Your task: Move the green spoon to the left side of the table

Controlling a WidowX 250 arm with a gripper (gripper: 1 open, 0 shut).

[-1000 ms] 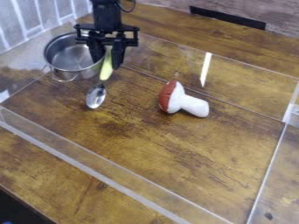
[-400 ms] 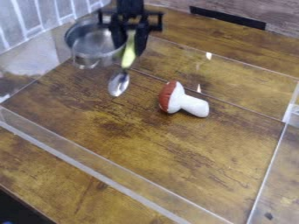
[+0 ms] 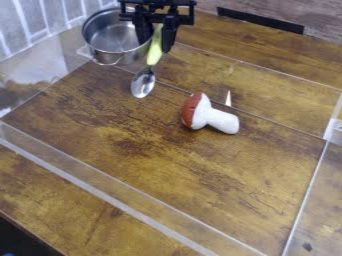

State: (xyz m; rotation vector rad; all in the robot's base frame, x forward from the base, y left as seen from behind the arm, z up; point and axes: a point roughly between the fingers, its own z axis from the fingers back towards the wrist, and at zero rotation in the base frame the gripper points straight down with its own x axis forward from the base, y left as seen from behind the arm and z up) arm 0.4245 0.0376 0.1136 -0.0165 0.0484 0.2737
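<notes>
While gripping the green spoon [image 3: 154, 50] by its handle w/ gripper [image 3: 158, 38] pinched narrow, points silver bowl down over far-left part of table [image 3: 147, 150] in view. Has metal pot [image 3: 112, 40] just beside, to left. Shows mushroom toy [image 3: 209, 115] nearer camera, to right. Can't tell if bowl touches wood.

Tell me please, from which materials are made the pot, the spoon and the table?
The pot looks like smooth, shiny metal, given its silvery reflections. The spoon seems metal in its glossy bowl, with a yellow-green handle that is probably plastic. The table appears to be wood or wood-look laminate, showing brown, dark-streaked grain.
</notes>
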